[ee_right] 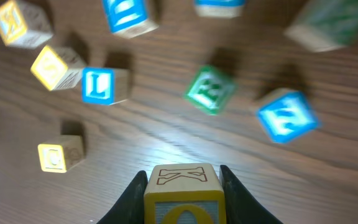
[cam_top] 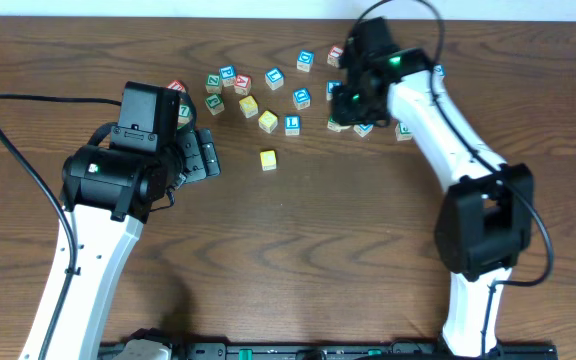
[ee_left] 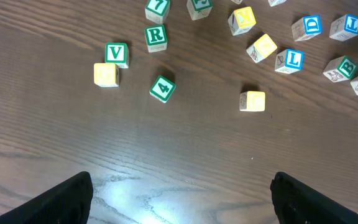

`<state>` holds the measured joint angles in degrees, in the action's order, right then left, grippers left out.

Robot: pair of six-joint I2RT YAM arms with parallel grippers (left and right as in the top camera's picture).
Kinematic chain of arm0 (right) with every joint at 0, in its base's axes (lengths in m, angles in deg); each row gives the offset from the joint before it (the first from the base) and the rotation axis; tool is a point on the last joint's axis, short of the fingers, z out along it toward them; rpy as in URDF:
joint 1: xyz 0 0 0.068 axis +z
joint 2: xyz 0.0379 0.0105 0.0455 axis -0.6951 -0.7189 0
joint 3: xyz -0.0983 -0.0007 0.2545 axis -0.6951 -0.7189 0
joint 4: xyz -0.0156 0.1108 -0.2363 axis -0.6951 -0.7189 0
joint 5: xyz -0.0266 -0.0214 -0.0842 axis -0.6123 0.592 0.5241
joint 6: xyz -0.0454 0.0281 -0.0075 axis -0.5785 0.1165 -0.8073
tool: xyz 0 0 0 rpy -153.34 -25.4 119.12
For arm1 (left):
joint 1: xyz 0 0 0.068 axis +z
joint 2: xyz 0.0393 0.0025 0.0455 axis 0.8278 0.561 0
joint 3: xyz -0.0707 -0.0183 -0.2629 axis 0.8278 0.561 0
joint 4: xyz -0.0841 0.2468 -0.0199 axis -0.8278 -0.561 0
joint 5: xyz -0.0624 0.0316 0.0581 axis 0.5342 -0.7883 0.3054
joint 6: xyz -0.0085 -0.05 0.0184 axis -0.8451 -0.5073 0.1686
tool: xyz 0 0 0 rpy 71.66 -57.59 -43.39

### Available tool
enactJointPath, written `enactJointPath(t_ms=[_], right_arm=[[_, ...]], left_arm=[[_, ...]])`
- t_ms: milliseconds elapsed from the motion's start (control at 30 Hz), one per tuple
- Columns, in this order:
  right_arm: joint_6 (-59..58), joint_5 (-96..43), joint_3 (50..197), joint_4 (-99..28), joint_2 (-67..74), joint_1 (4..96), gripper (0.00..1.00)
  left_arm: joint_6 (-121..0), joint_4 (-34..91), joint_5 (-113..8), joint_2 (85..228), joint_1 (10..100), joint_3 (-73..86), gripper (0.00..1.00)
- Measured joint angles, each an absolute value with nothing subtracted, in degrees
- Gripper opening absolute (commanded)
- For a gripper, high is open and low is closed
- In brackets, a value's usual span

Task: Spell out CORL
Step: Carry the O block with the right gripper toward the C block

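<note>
My right fingers point(ee_right: 232, 198) are clenched on the O cube point(ee_right: 182, 190), its O face up. On the desk point(ee_right: 166, 143) ahead and to the left lie the yellow C cube point(ee_right: 61, 154) and the blue L cube point(ee_right: 104, 85), apart. My left fingers point(ee_left: 61, 202) are spread wide and hold nothing, well short of the C cube.

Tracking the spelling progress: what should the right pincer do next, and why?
The right pincer should probably carry its gripped K/O block toward the lone yellow block and set it alongside: that block sits alone, apart from the rest.
</note>
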<state>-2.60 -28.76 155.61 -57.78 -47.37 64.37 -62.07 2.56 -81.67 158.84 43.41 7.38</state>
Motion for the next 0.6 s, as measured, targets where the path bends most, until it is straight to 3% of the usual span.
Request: enactJointPath(t_ms=[600], right_arm=[[2.3,-23.0,155.6,-52.9,-54.7,75.7,0.17]], left_arm=[[-62.1,2.6,-81.7,158.8,43.4,7.4,0.9]])
